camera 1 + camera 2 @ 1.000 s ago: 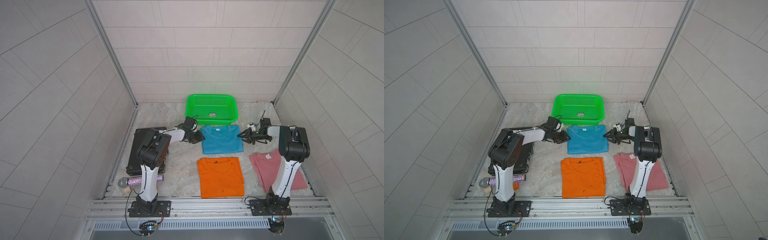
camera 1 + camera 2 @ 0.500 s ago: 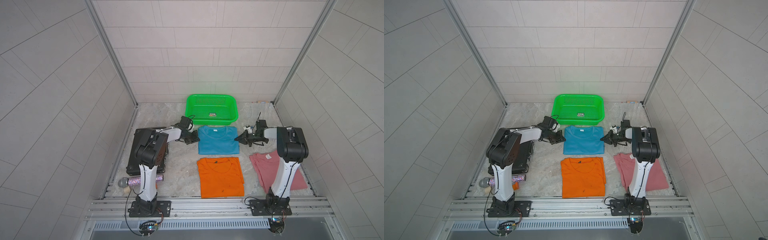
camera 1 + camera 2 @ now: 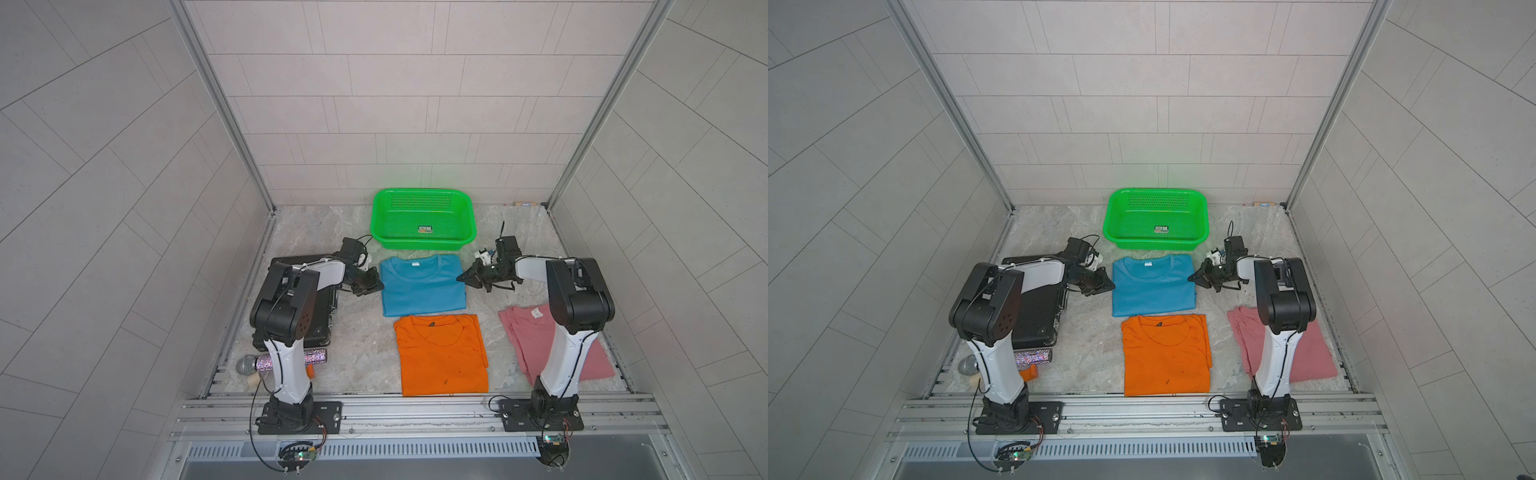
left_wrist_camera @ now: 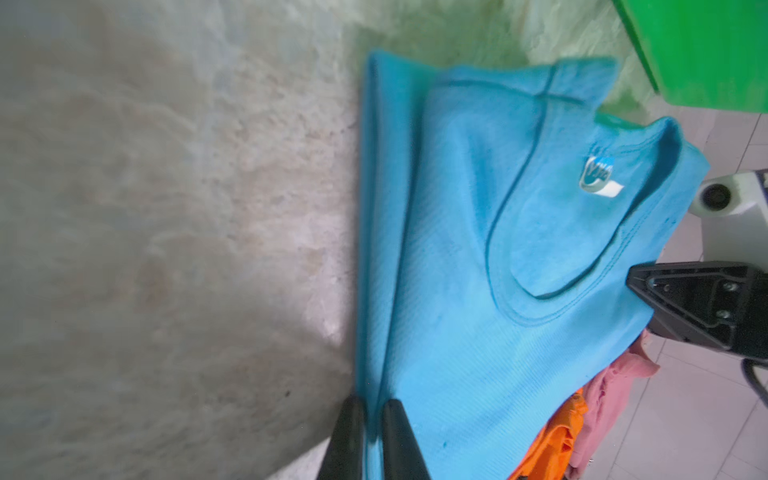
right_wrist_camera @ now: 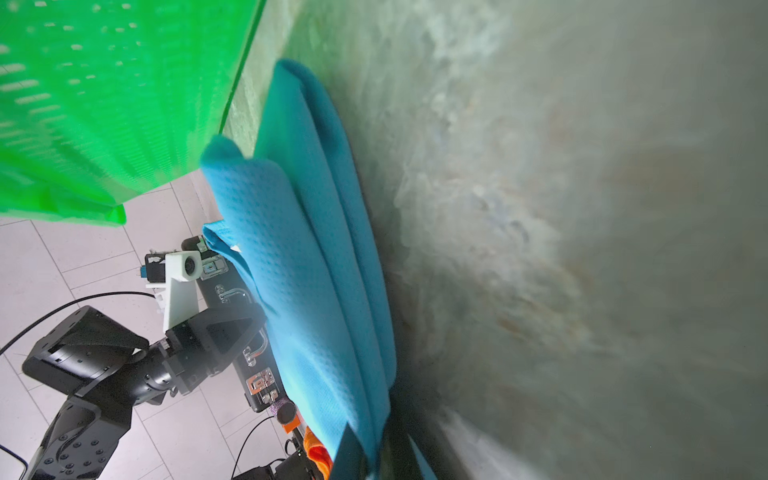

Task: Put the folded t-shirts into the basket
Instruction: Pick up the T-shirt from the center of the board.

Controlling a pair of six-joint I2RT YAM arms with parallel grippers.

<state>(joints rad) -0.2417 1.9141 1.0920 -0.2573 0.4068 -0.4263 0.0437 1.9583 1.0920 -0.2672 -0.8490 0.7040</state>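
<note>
blue cotton: the sky blue tee point(image 3: 422, 286) lay flat on the marble table point(image 3: 328, 232), just in front of the green basket point(image 3: 399, 244). the left gripper point(image 3: 377, 286) and right gripper point(image 3: 460, 277) pinched its opposite side edges, jaws narrow on fabric. the orange tee point(image 3: 440, 353) and pink tee point(image 3: 525, 332) lay outside the basket.

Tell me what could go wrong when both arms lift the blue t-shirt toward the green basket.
Both the left gripper and the right gripper pinch only a side edge of the blue t-shirt, so the fold may open.
The green basket stands just beyond the collar; a low lift could catch its near wall.
Its hem lies close to the orange t-shirt and might drag it.
</note>
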